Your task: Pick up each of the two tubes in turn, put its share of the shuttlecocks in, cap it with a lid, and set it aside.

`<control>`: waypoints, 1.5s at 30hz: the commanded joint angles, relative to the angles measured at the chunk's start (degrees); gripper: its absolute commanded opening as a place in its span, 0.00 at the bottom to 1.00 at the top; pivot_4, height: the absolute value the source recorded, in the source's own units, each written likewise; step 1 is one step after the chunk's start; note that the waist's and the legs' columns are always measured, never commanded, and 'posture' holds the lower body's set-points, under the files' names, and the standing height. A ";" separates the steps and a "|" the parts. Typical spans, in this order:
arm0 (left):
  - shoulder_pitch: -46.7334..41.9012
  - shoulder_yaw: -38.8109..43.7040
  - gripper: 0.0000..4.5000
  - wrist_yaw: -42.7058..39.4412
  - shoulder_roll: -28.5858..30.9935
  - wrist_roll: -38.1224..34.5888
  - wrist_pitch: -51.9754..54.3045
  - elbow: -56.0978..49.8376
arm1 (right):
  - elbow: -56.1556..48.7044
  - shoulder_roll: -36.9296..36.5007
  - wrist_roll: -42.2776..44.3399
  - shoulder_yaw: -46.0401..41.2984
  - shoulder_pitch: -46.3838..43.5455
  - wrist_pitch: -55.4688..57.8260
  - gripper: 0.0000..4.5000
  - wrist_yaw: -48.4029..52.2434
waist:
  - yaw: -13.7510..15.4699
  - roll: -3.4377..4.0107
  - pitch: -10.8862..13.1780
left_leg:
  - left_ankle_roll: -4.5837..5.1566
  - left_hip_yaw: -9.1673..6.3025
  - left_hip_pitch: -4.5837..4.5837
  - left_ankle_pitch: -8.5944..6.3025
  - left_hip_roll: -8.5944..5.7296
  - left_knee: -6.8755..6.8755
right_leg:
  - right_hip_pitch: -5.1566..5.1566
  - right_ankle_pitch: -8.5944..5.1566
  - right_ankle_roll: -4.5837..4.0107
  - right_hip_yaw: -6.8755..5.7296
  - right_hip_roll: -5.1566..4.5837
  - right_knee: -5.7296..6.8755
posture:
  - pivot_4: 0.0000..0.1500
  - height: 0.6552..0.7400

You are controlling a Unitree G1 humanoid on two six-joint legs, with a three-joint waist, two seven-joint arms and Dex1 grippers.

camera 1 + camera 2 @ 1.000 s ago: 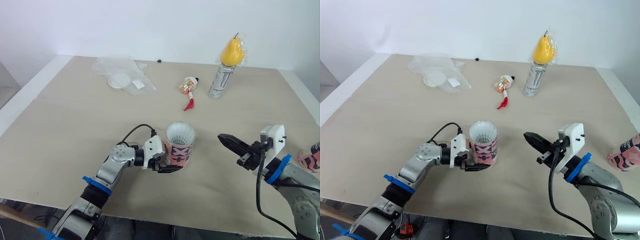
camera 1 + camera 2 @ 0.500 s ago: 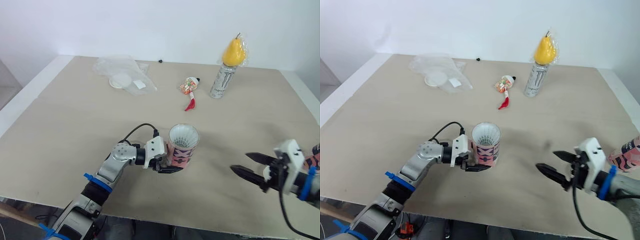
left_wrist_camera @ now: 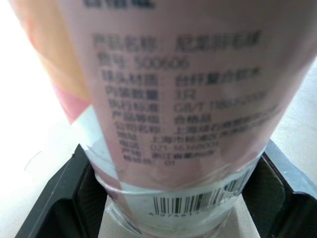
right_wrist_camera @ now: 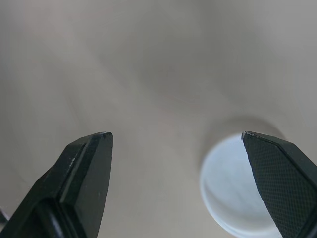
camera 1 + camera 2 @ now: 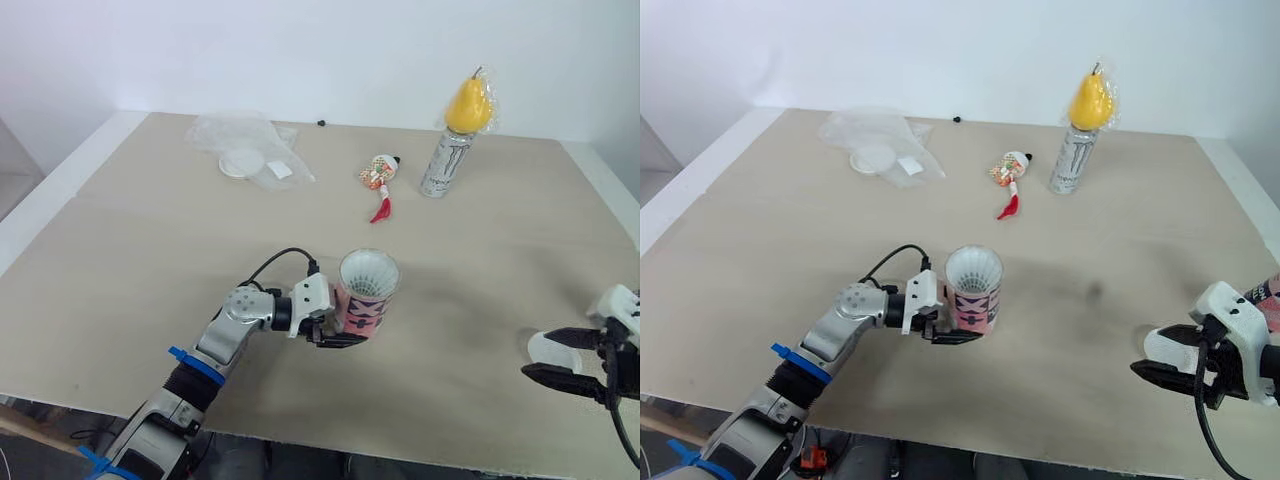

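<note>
Left gripper point(image 5: 345, 328) is clamped on the pink patterned tube point(image 5: 362, 305), one black finger on each side of its lower part, where the left wrist view shows a barcode and printed label. This tube stands upright on the beige table point(image 5: 150, 250), near the front edge and about midway across, with the white skirt of a shuttlecock point(image 5: 368, 273) showing in its open mouth. Right gripper point(image 4: 176, 134) is at the near right of the table with its fingers spread wide and nothing between them. A round white lid point(image 4: 230, 191) lies flat on the table below, close to one finger and partly covered by it; whether the finger touches it cannot be told. A bit of the second pink tube point(image 5: 1268, 292) shows at the right edge, just behind that arm. At the far left lies a clear plastic bag point(image 5: 250, 148) with something round and white inside. Farther right are a small red and white wrapped item point(image 5: 378, 178) and a can point(image 5: 443, 165) with a yellow pear point(image 5: 468, 103) on top.
</note>
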 commanded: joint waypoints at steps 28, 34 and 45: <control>2.00 -2.37 0.76 0.66 0.83 2.17 1.52 0.18 | 6.96 -4.99 -10.73 13.13 -7.17 -7.84 0.02 5.20 | -0.09 0.06 -0.05 | -0.04 -0.01 0.04 -0.04 0.00 -0.03 | 0.03 -0.03 0.03 -0.01 0.00 -0.01 | 1.00 1.00; 1.10 -2.30 0.76 0.41 0.76 2.31 1.16 1.38 | 5.61 -5.01 -10.58 13.33 -9.29 -10.25 0.02 5.85 | -0.11 0.08 -0.06 | -0.04 0.00 0.06 -0.04 0.00 -0.01 | 0.05 -0.02 0.04 -0.01 0.00 -0.01 | 1.00 1.00; -0.64 -2.26 0.76 0.08 0.00 2.53 0.21 3.95 | 3.07 -6.51 -9.16 14.37 -16.49 -10.71 0.02 8.47 | 0.19 0.06 -0.08 | -0.03 -0.02 0.09 -0.03 0.00 0.07 | 0.14 0.05 0.07 -0.03 -0.01 -0.02 | 1.00 1.00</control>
